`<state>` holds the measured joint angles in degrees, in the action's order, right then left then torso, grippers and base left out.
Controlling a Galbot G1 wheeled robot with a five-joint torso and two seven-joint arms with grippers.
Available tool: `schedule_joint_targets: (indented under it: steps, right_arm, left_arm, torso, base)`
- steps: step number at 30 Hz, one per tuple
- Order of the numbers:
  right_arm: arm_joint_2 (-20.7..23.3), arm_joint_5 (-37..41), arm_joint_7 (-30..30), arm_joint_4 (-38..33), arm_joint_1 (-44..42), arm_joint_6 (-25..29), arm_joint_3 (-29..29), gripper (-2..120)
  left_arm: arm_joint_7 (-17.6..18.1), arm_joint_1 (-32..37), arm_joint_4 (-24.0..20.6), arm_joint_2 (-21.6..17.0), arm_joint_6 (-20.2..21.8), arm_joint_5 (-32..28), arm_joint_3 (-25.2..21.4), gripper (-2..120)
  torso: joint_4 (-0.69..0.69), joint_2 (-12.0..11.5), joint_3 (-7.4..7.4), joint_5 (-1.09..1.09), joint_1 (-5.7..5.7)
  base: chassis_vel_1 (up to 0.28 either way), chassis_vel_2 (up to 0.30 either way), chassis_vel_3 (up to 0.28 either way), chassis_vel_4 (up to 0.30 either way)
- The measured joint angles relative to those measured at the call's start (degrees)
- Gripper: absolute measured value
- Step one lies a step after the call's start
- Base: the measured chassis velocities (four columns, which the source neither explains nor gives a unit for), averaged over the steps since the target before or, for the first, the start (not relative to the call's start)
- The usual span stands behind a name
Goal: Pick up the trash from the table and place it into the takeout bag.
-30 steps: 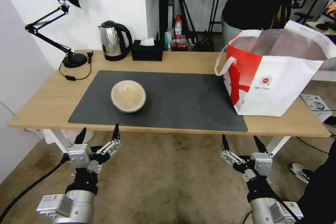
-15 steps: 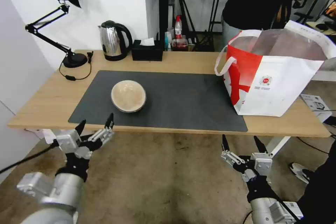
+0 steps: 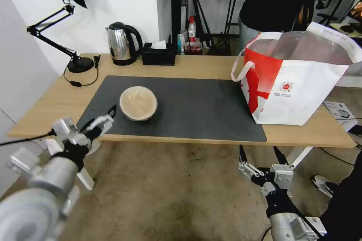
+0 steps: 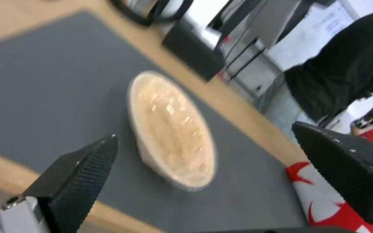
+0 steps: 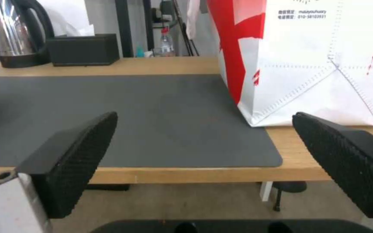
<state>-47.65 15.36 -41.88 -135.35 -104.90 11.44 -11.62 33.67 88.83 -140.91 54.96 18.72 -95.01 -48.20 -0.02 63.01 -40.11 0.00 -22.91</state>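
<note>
Beige bowl (image 3: 138,103) on mat, seemingly filled; takeout bag (image 3: 298,83) open.

silver-grey arms w/ black wrists & cables; left end effector (image 3: 101,119), right end effector (image 3: 261,154): black textured pointed fingers.

Table (image 3: 200,67): light wood top, white legs. Mat (image 3: 196,105): plain dark grey, no pattern. Bowl (image 3: 138,102): beige, glossy pale highlights across its top. Takeout bag (image 3: 298,83): white body, red side panel crossed by white strokes, white loop handles, small round red logo with small dark print beneath, silvery lining. Kettle (image 3: 121,43): polished steel, black lid, handle and base. Tissue box (image 3: 158,55): black, white tissue at the top. Desk lamp (image 3: 66,22): black throughout. Left gripper (image 3: 98,121): black fingers with a fine cross-hatched texture, silver-grey body. Right gripper (image 3: 260,155): same black and silver-grey.
</note>
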Motion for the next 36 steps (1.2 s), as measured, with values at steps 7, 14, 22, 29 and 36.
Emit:
schedule_joint_targets:
  steps: [7, 14, 22, 29, 36]
  right_arm:
    - [0.0, 0.0, 0.0, 0.0, 0.0, 0.0, 0.0, 100]
    - [0.0, 0.0, 0.0, 0.0, 0.0, 0.0, 0.0, 100]
    - [0.0, 0.0, 0.0, 0.0, 0.0, 0.0, 0.0, 100]
    - [0.0, 0.0, 0.0, 0.0, 0.0, 0.0, 0.0, 100]
    - [0.0, 0.0, 0.0, 0.0, 0.0, 0.0, 0.0, 100]
  left_arm:
    - [7.5, -7.8, 9.1, -2.6, 4.6, -15.1, 0.3, 100]
    - [9.7, -9.5, 10.1, -3.5, 5.3, -15.7, 1.3, 100]
    - [13.5, -11.1, 9.2, -5.8, 6.2, -17.2, 1.9, 100]
    - [16.4, -14.7, 9.5, -8.2, 6.1, -18.4, 4.7, 100]
    - [18.0, -22.0, 12.7, -13.2, 6.0, -21.6, 8.8, 100]
  torso:
    - [0.02, 0.0, 0.00, -0.02, -0.01]
    - [0.02, 0.0, 0.00, 0.00, 0.00]
    - [0.02, 0.0, 0.00, 0.01, 0.00]
    - [0.02, 0.0, 0.00, 0.00, 0.00]
    - [0.01, 0.0, 0.00, 0.01, -0.01]
  base:
    - [0.000, 0.000, 0.000, 0.000]
    - [0.000, 0.000, 0.000, 0.000]
    - [0.000, 0.000, 0.000, 0.000]
    - [0.000, 0.000, 0.000, 0.000]
    - [0.000, 0.000, 0.000, 0.000]
